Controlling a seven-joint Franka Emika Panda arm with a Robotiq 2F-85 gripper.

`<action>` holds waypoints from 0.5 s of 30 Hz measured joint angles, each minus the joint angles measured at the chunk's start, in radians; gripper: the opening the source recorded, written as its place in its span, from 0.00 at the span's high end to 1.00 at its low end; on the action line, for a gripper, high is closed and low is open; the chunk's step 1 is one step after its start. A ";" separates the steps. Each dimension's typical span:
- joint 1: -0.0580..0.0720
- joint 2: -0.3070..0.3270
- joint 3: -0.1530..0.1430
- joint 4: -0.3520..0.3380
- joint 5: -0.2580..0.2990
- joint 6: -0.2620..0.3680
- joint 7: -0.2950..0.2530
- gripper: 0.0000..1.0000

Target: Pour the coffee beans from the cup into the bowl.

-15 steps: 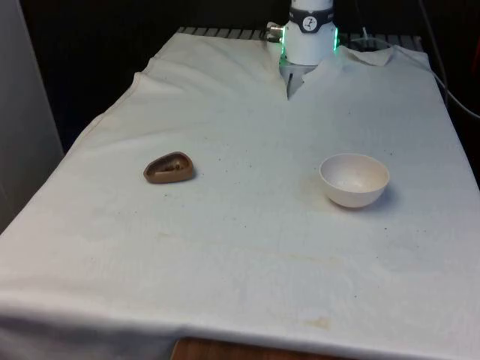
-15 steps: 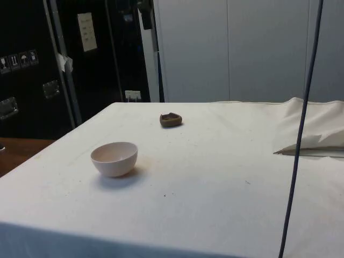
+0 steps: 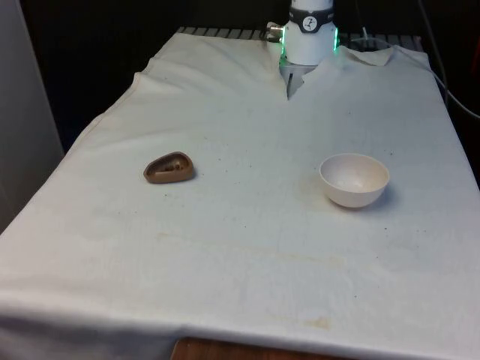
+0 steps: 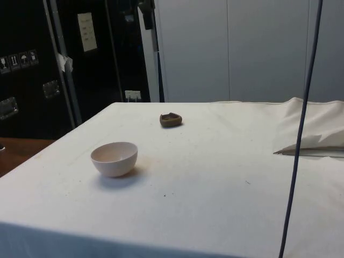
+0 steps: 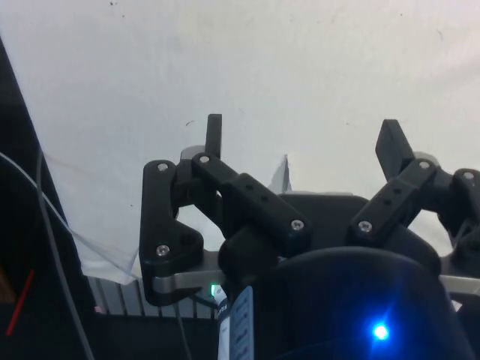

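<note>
Gripper (image 5: 300, 142) hangs high over bare white cloth (image 5: 262, 67), fingers spread wide and empty. Outward on the table, the small brown cup (image 3: 169, 167) of coffee beans sits at nine o'clock of the white bowl (image 3: 354, 179), well apart; its long axis runs roughly nine-to-three across the front view. Reaching it means descending first.

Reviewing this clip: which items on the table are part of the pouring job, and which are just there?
Part of the job:
- brown cup, towards the front view's left
- white bowl, towards the front view's right
- gripper, jaws apart, holding nothing

Just there:
- white cloth
- dark cable, hanging in the side view
</note>
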 measured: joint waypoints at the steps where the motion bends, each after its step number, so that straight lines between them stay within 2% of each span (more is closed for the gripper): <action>1: -0.001 -0.001 -0.001 -0.001 0.000 0.000 -0.001 0.00; 6: -0.003 -0.006 -0.005 -0.005 0.000 0.000 -0.002 0.00; 15: -0.005 -0.045 -0.032 -0.043 0.000 0.002 -0.021 0.00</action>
